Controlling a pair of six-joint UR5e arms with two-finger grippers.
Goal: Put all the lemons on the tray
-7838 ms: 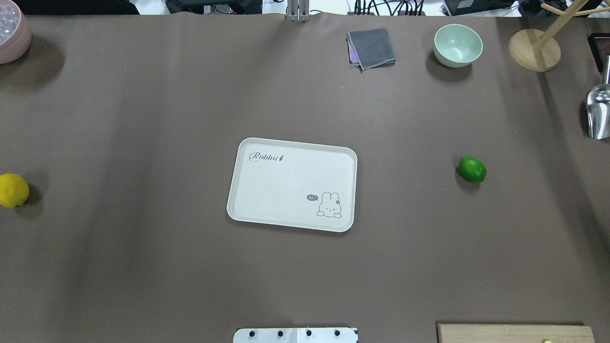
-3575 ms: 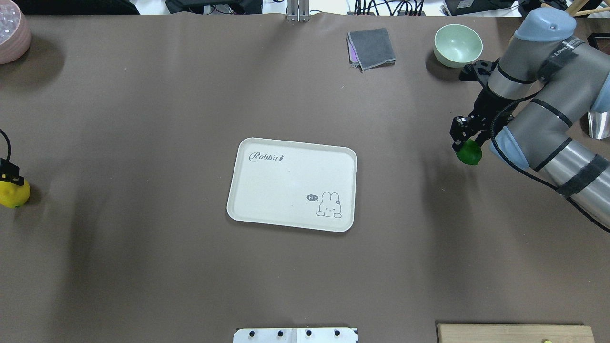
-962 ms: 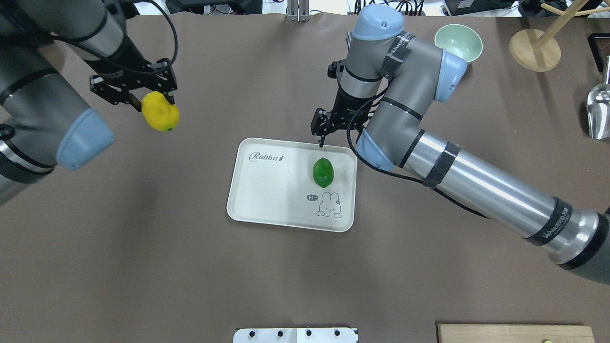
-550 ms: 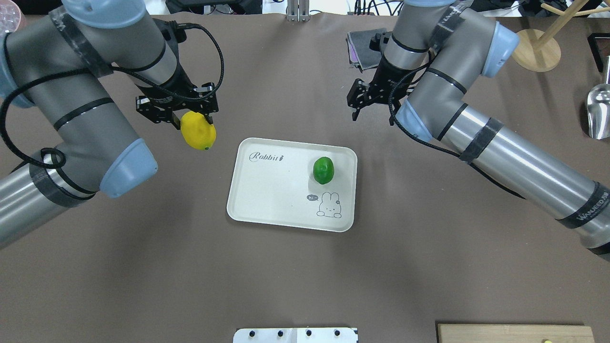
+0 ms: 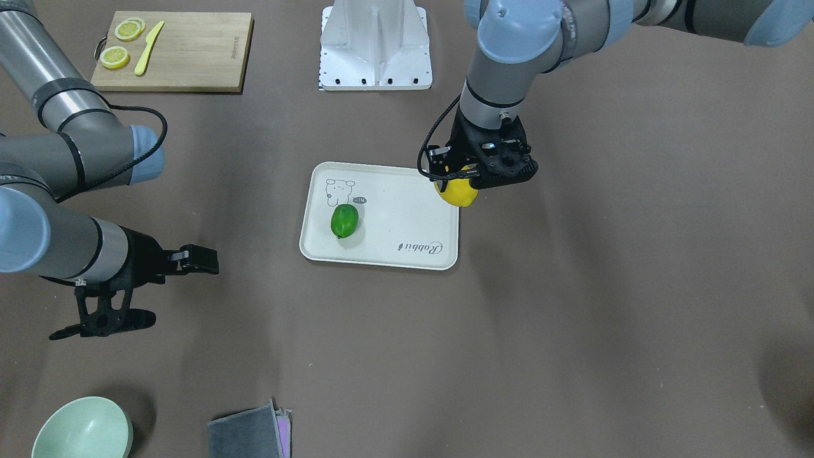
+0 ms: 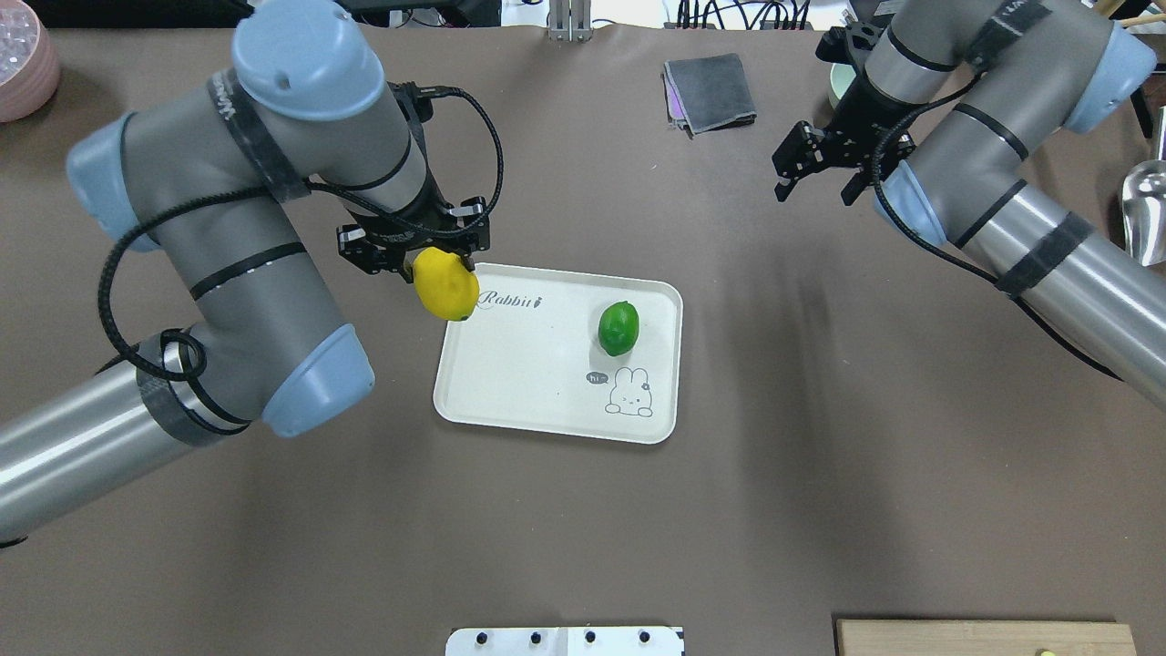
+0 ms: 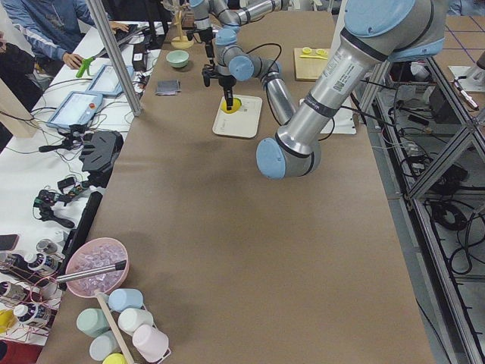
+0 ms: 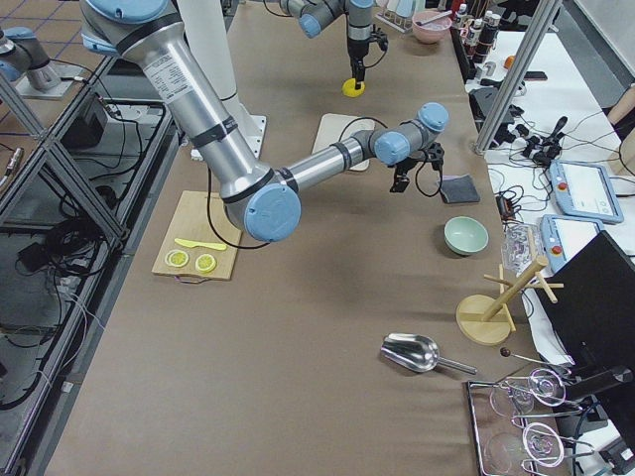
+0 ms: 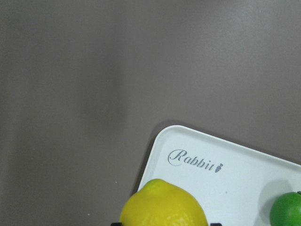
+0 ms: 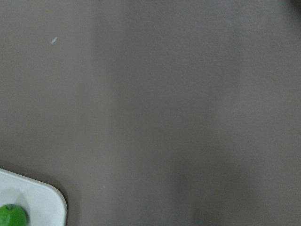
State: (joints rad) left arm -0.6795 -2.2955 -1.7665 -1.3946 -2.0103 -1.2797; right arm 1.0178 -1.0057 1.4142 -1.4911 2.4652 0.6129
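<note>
The cream tray (image 6: 510,383) with the "Rabbit" print lies mid-table. The green lemon (image 6: 618,327) rests on it near the rabbit drawing; it also shows in the front view (image 5: 344,220). My left gripper (image 6: 435,267) is shut on the yellow lemon (image 6: 445,286) and holds it above the tray's far left corner, by the "Rabbit" print. The left wrist view shows that lemon (image 9: 164,205) over the tray (image 9: 235,160). My right gripper (image 6: 813,189) is open and empty, well off to the tray's far right.
A folded grey cloth (image 6: 710,91) and a mint bowl (image 5: 82,427) sit at the far edge. A pink bowl (image 6: 23,64) is far left, a metal scoop (image 6: 1143,210) far right. A wooden cutting board (image 5: 172,41) holds lemon slices and a yellow knife.
My left gripper has carried the yellow lemon rightward to over the tray's corner. My right gripper, empty, has drawn back to the tray's far right. The green lemon stays on the tray.
</note>
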